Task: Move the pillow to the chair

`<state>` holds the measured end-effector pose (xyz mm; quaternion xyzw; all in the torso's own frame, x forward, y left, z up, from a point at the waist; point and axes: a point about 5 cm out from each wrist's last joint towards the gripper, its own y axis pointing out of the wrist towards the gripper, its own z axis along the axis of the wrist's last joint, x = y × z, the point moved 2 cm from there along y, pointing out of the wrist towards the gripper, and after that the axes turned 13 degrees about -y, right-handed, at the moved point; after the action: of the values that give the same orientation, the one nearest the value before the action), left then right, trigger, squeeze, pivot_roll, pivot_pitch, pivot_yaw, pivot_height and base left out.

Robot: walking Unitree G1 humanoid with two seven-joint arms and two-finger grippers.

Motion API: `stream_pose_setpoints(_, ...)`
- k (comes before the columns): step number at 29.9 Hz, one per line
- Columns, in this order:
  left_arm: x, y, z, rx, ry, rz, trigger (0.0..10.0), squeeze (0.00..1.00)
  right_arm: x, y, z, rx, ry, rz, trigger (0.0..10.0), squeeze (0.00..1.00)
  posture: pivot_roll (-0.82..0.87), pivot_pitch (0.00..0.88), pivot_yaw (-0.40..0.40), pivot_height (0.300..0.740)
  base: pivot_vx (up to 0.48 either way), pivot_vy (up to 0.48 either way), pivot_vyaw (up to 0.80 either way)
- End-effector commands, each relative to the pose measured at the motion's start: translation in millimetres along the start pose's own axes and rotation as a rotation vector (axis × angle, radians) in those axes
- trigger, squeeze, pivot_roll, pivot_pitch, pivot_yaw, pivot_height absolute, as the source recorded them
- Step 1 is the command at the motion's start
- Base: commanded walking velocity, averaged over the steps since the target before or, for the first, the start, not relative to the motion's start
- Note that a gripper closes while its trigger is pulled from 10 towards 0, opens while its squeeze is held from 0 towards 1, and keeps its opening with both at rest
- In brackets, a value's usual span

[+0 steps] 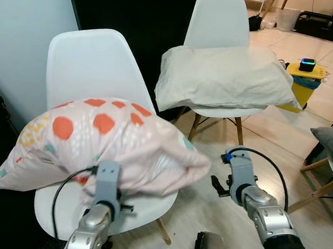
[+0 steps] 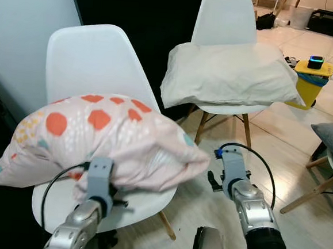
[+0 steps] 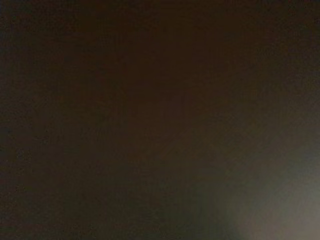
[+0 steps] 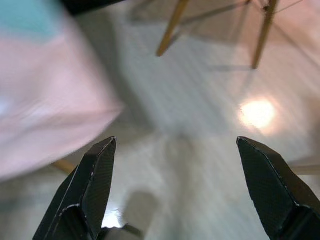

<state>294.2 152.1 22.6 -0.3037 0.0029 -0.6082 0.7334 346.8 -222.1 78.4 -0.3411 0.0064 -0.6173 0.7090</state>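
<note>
**Fingers wide on your right, buried on your left**

Your right gripper hangs over the floor beside the near chair, its fingers spread wide with nothing between them. Your left gripper is pushed into the spotted pillow's front edge; whether its fingers are apart or together, you cannot tell. That pillow lies across the near chair's seat. A plain pillow sits on the far chair.

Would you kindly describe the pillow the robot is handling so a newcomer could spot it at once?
Two white chairs stand before the dark wall. The patterned pillow lies across the nearer chair, with the left gripper at its front edge. Unlike the plain cream pillow on the farther chair, it is pink with orange blotches.
</note>
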Motion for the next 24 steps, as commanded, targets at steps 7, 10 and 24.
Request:
stream_pose_setpoints(7, 29.9, 13.3, 75, 0.248, -0.420, -0.022, 10.0, 0.00, 10.4, 2.3, 10, 0.031, -0.019, -0.045, 10.0, 0.00, 0.04, 0.040, 0.020, 0.526, 0.000, 0.000, 0.00)
stream_pose_setpoints(10, 39.2, 15.4, 87, 0.279, -0.460, -0.036, 10.0, 0.00, 9.5, 2.2, 10, 0.034, -0.018, -0.047, 10.0, 0.00, 0.03, 0.041, 0.019, 0.526, 0.000, 0.000, 0.00)
stream_pose_setpoints(24, 136.7, 13.4, 105, 0.139, -0.695, -0.382, 10.0, 0.00, 25.8, -0.1, 7, 0.037, -0.005, -0.128, 10.0, 0.00, 0.00, 0.050, 0.023, 0.526, 0.000, 0.000, 0.00)
